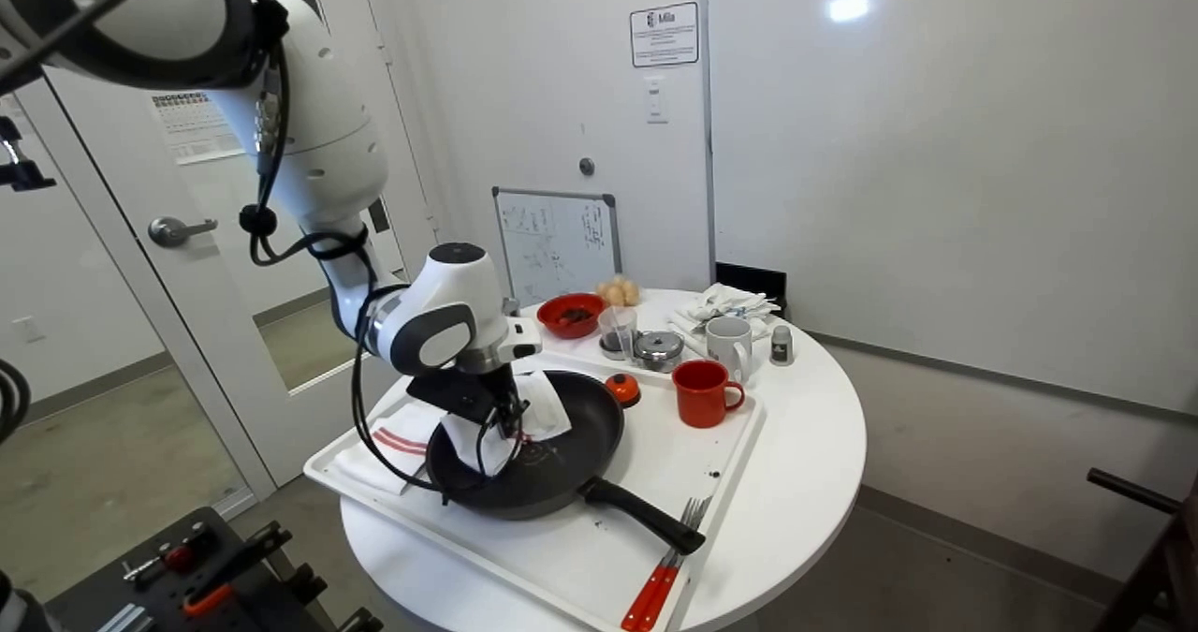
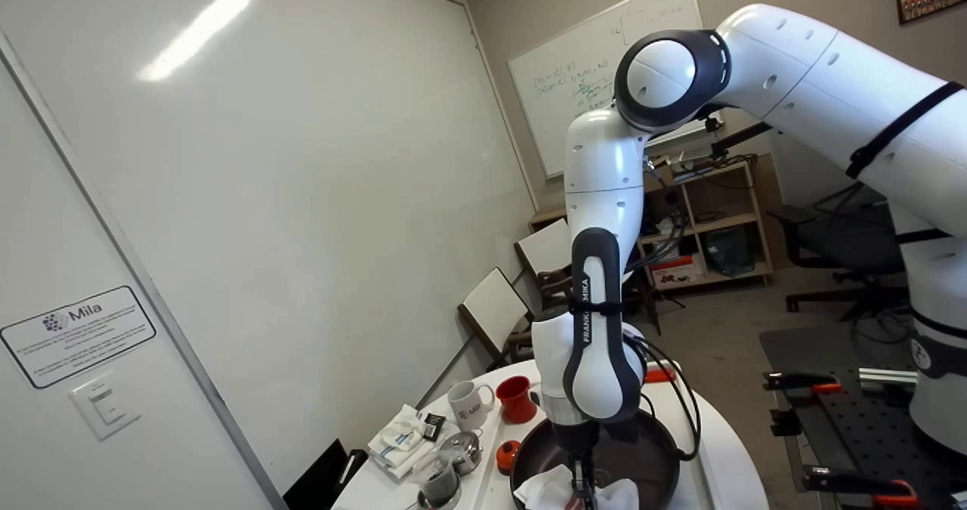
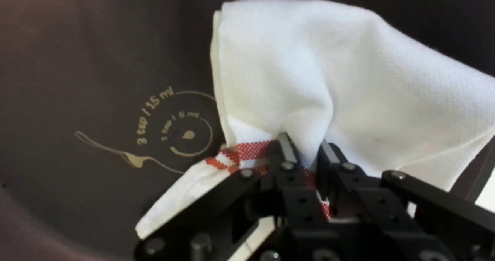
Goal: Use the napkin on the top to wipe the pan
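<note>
White napkin (image 3: 270,67) with red stripes: inside the pan (image 1: 599,417), bunched, one flap running close to the pan's rim. The tool (image 3: 305,149) is clenched on it, a fold of cloth pinched between the fingers (image 3: 329,152), pointing down into the pan. Bare pan floor next to the cloth shows printed measuring rings (image 3: 188,135), 3 tsp / 15 ml and 1 tsp / 5 ml. In both exterior views the arm (image 2: 600,306) comes down over the pan.

Pan is on a white tray (image 1: 648,445), tray on a round white worktop (image 1: 819,435). Its handle (image 1: 646,515) runs out toward the tray edge, the end crossing red-handled cutlery (image 1: 655,583).

Just beside the pan, roughly opposite the handle: a folded towel (image 1: 374,459), white with red stripes; can't tell if the two touch. Orange knob (image 1: 620,387) right by the pan's rim. Red mug (image 1: 700,394) on the tray, near the pan.

Farther out from the pan, on the worktop: white mug (image 1: 726,340), steel pot (image 1: 659,346) with lid, clear cup (image 1: 619,328), red bowl (image 1: 558,325) with dark contents, pale round items (image 1: 620,291), a loose white pile (image 1: 725,302), small grey shaker (image 1: 781,346).
</note>
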Motion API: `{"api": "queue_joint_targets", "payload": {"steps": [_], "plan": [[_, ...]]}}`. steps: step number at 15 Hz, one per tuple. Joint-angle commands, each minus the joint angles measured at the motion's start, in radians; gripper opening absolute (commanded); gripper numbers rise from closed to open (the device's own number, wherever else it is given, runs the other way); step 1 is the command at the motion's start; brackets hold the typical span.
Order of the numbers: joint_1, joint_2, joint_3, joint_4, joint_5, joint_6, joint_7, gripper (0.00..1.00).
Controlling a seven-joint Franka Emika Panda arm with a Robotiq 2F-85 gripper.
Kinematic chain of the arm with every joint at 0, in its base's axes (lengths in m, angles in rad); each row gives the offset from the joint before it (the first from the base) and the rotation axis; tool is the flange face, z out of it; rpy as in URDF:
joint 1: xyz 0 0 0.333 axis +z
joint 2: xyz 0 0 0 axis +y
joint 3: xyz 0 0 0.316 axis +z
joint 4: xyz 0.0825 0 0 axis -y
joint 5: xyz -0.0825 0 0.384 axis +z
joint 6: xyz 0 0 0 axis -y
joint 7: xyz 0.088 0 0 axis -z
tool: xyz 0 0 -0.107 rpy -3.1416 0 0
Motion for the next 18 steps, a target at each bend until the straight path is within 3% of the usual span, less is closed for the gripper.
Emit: {"api": "queue_joint_targets", "payload": {"steps": [1, 12, 18], "plan": [[-0.003, -0.055, -0.028, -0.044, -0.005, -0.062, 0.025, 0.04], [0.044, -0.165, -0.171, -0.129, 0.014, -0.26, 0.099, 0.04], [0.041, -0.23, -0.154, -0.185, 0.022, -0.202, 0.074, 0.04]]}}
